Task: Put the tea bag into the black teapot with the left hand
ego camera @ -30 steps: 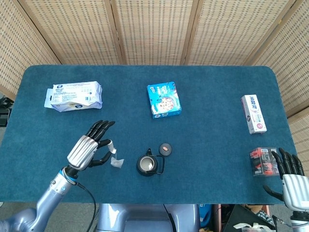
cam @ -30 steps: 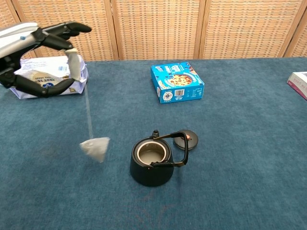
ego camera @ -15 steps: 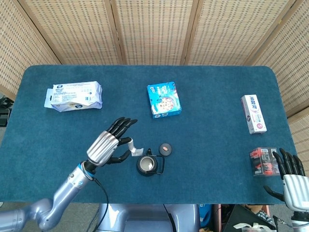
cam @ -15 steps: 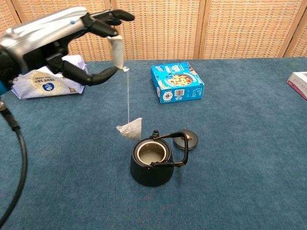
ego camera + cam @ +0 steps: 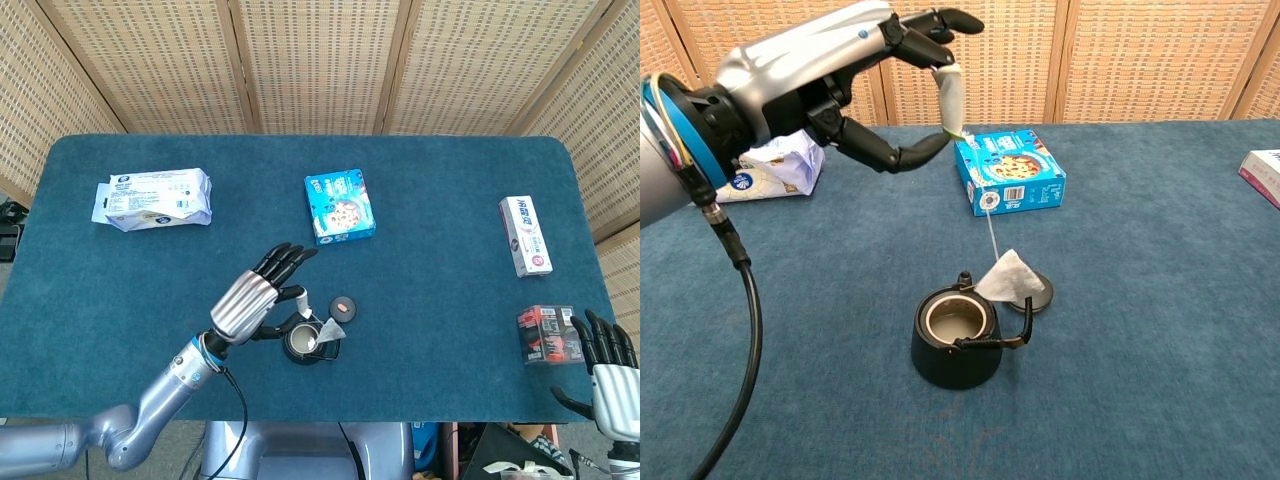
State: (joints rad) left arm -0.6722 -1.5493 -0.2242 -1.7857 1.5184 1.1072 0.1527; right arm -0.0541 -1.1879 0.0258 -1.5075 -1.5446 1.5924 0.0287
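Note:
My left hand [image 5: 258,298] [image 5: 875,72] pinches the paper tag of the tea bag high above the table. The white tea bag [image 5: 1008,276] [image 5: 329,330] dangles on its string and has swung to the right of the pot's mouth, over the handle and lid. The black teapot [image 5: 957,339] [image 5: 306,342] stands open on the blue cloth, its handle tipped to the right. Its lid [image 5: 1038,292] [image 5: 344,308] lies just behind and to the right. My right hand [image 5: 604,372] hangs at the table's front right corner with fingers spread, holding nothing.
A blue snack box [image 5: 340,206] [image 5: 1009,171] lies behind the teapot. A white packet [image 5: 154,199] [image 5: 770,170] sits far left. A toothpaste box [image 5: 526,235] and a small red-and-black pack [image 5: 545,335] lie at the right side, near my right hand.
My left hand carried the tea bag rightward from the left of the teapot; the bag has swung past the pot's opening to its right side. The right hand stayed about where it was.

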